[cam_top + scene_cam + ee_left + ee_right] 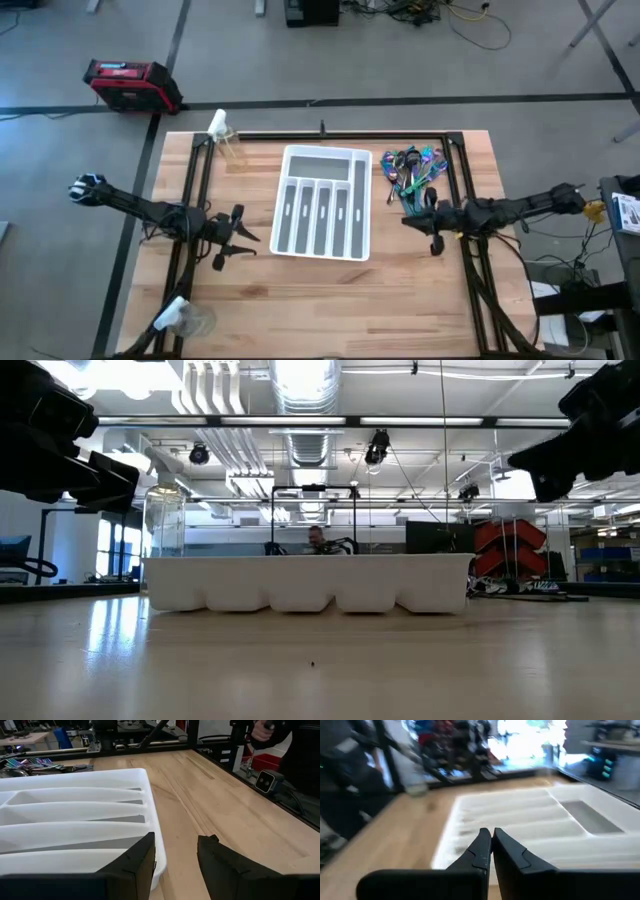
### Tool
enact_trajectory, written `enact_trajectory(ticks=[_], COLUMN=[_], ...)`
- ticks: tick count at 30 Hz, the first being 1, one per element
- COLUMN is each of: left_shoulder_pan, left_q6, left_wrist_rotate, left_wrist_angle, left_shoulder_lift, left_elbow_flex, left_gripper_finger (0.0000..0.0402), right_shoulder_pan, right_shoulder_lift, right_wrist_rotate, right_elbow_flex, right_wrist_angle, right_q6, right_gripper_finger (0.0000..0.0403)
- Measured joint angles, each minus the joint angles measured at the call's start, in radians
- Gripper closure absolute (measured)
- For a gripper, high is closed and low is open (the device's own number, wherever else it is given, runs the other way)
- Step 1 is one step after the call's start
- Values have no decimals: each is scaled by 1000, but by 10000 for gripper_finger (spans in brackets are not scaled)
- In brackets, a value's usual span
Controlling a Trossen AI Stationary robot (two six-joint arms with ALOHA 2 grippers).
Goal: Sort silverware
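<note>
Both arms hover low over a wooden table (300, 300). Left gripper (235, 238), fingers spread, sits left of centre; right gripper (415, 215), fingers pressed together and empty, right of centre. Between them, the white tray (322, 203) looks empty. Silverware (412, 168) lies heaped upper right: sorting seems unstarted.

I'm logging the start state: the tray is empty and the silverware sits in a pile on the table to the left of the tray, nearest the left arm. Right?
Not quite. The high view shows the silverware piled to the right of the white tray, close to the right gripper, not the left one. The tray's compartments do look empty.
</note>
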Motion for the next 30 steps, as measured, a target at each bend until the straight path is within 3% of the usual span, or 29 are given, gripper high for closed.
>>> enact_trajectory(ticks=[14,24,30], left_shoulder_pan=[0,0,0], left_q6=[0,0,0], left_wrist_rotate=[0,0,0], left_wrist_angle=[0,0,0], left_shoulder_lift=[0,2,2], left_elbow_flex=[0,0,0], left_gripper_finger=[269,269,269], right_shoulder_pan=[0,-99,-207], right_shoulder_lift=[456,693,767], right_wrist_rotate=[78,345,315], right_elbow_flex=[197,443,479], right_wrist_angle=[-22,-642,-681], right_q6=[162,528,489], right_gripper_finger=[401,401,397])
